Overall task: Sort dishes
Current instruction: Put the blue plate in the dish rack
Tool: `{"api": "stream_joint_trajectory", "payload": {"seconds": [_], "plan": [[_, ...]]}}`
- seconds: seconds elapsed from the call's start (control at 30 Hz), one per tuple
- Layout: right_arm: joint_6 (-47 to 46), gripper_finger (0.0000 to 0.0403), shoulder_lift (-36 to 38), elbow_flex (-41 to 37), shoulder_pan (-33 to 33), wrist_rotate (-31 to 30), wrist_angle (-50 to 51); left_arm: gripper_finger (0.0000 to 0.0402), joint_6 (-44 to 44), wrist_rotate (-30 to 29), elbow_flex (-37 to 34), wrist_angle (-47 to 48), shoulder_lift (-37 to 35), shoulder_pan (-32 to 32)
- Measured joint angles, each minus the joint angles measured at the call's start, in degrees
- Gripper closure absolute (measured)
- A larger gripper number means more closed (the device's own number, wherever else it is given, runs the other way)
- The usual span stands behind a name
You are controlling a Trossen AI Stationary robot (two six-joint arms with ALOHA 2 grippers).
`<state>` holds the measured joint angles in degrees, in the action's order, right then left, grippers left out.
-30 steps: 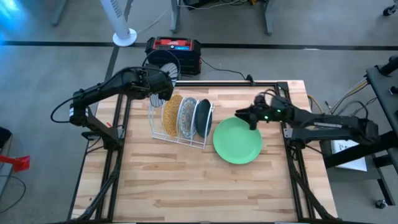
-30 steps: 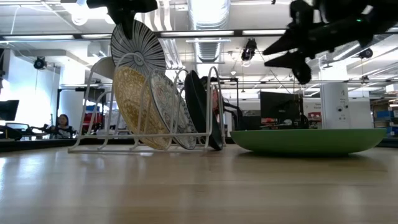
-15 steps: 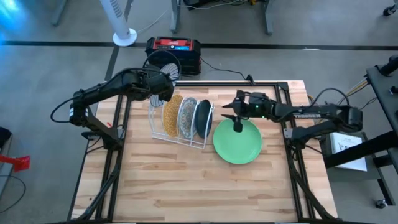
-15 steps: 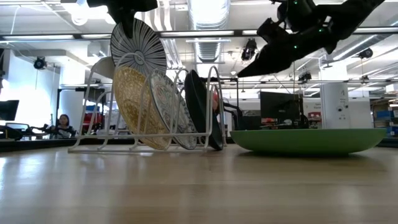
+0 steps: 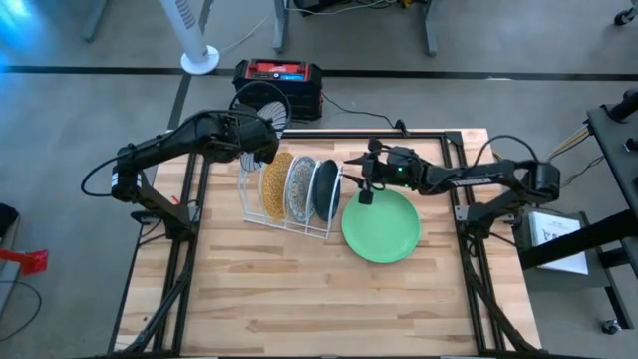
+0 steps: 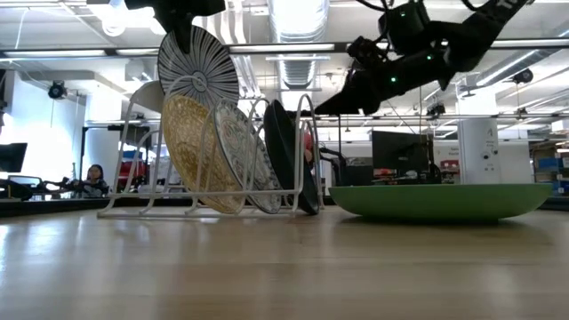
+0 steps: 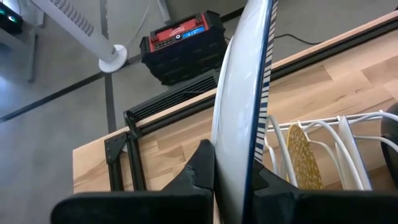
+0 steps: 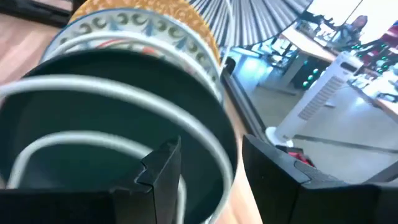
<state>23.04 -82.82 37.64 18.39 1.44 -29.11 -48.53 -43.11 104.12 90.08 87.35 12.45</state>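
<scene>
1. Nearest the table's front edge in the high view lay bare wooden table (image 5: 299,289). Just beyond it the plain light green plate (image 5: 380,225) lay flat at about 3 o'clock from the white wire rack (image 5: 289,214), exactly where it had been a second before.
2. The right gripper (image 5: 359,178) had travelled from over the green plate's 1 o'clock rim to the rack's right-hand end, and hovered just to the right of the dark teal plate (image 5: 326,187). Its fingers stood apart and held nothing.
3. In the rack, from 9 o'clock to 3 o'clock, stood the mustard-yellow speckled plate (image 5: 275,184), a patterned plate (image 5: 300,185) and the dark teal plate, all on edge and unmoved.
4. At the rack's 10 o'clock corner the left gripper (image 5: 261,140) was closed tight on the rim of the striped white plate (image 5: 263,103), holding it upright above the rack, as it had throughout the last second.
5. The low view showed what the high view could not: the striped white plate (image 6: 197,67) hung clear above the racked plates, and the right gripper (image 6: 342,98) was level with the rack's top wires (image 6: 307,107).
6. The right wrist view showed the teal plate (image 8: 112,118) right ahead of its fingers (image 8: 160,165), behind a rack wire.
7. The left wrist view showed the held plate's edge (image 7: 242,99) between its fingers (image 7: 202,165).
8. Beyond the table stood a red and black box (image 5: 278,78) and a white fan base (image 5: 199,60).
</scene>
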Motion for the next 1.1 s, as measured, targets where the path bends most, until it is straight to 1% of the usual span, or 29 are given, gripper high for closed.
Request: {"api": "stream_joint_trajectory", "payload": {"seconds": [0.2,0.33,0.43,0.57,0.63,0.7,0.83,1.1], "plan": [[0.2,0.0255,-3.9,4.2,0.0,0.0,1.4,0.0400,0.0,-0.1,0.0,0.0,0.0,-0.3],[0.2,0.0276,-5.1,5.0,0.0,-0.2,1.5,0.0400,0.0,-0.1,0.0,0.0,0.0,-0.3],[1.3,0.0309,-5.4,5.1,0.0,-1.1,1.5,0.0400,0.0,-0.1,0.0,0.1,0.0,-0.4],[4.9,0.0374,-4.9,5.1,0.1,-2.1,2.0,0.0394,0.0,-0.1,0.0,0.1,0.0,-0.8],[6.5,0.0389,-4.6,5.1,0.1,-2.9,2.2,0.0394,0.1,-0.2,0.0,0.1,0.0,-1.1],[6.2,0.0389,-4.3,5.2,0.1,-4.5,2.0,0.0395,0.2,-0.2,0.0,0.2,0.0,-1.3],[5.5,0.0396,-4.2,5.3,0.2,-5.4,1.8,0.0395,0.0,0.1,0.0,0.5,0.0,-1.7],[11.0,0.0401,-4.1,5.3,-0.3,-5.1,2.1,0.0395,-0.1,0.9,0.0,0.4,0.0,-1.9]]}}
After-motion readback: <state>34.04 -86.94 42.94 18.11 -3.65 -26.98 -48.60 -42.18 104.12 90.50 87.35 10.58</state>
